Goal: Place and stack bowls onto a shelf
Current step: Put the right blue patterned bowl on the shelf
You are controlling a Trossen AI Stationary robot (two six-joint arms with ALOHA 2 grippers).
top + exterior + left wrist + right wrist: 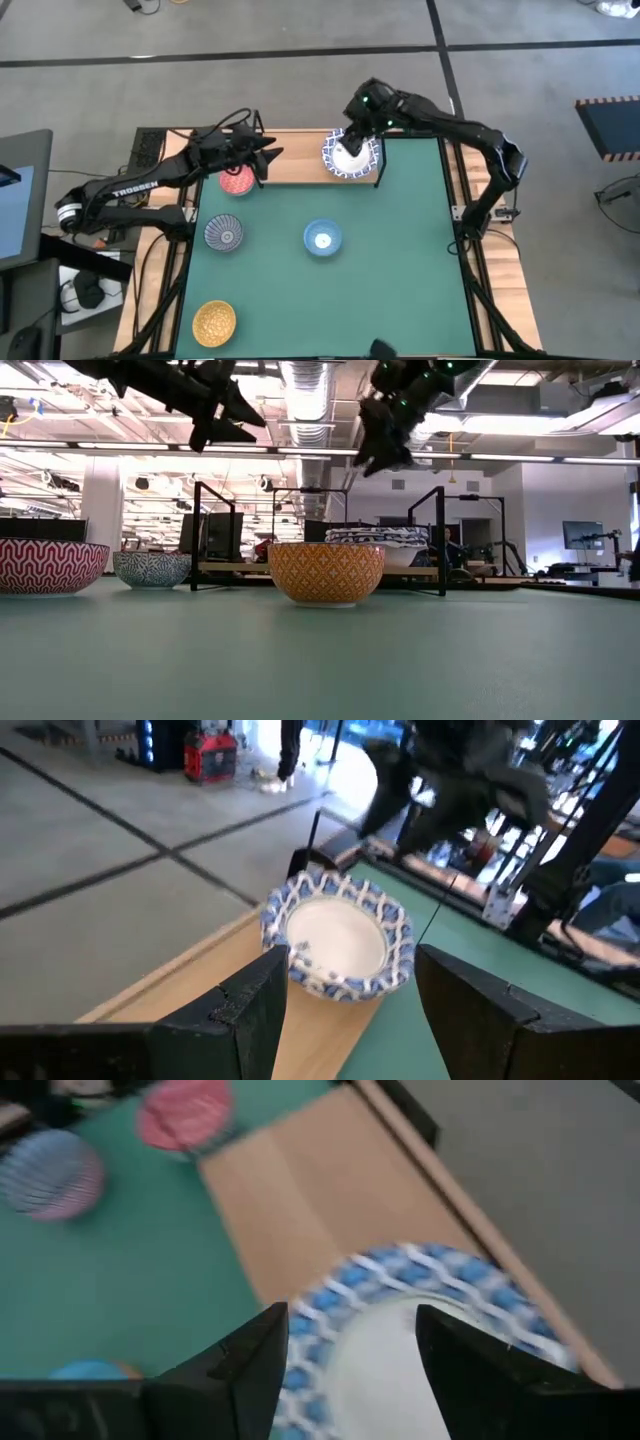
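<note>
Bowls in white and blue (351, 155) sit stacked on the shelf (300, 165); my right gripper (352, 128) hangs half open above them, the left gripper (268, 153) also half open, with red (237, 180), patterned (223, 234), light blue (322, 238) and yellow (214, 321) bowls left.

- We see the high view straight down over the whole green mat (400, 260), both arms in frame, floor around it.
- Our low view sits at mat height, close behind the golden-yellow bowl (326, 572), facing level toward the shelf (320, 568) and the room beyond.
- Left wrist view looks forward and down along the shelf at the white bowl with blue lattice rim (338, 936), with floor and room beyond.
- Right wrist view hangs close above that same bowl, facing down.
- All four views share the shelf and that bowl.
</note>
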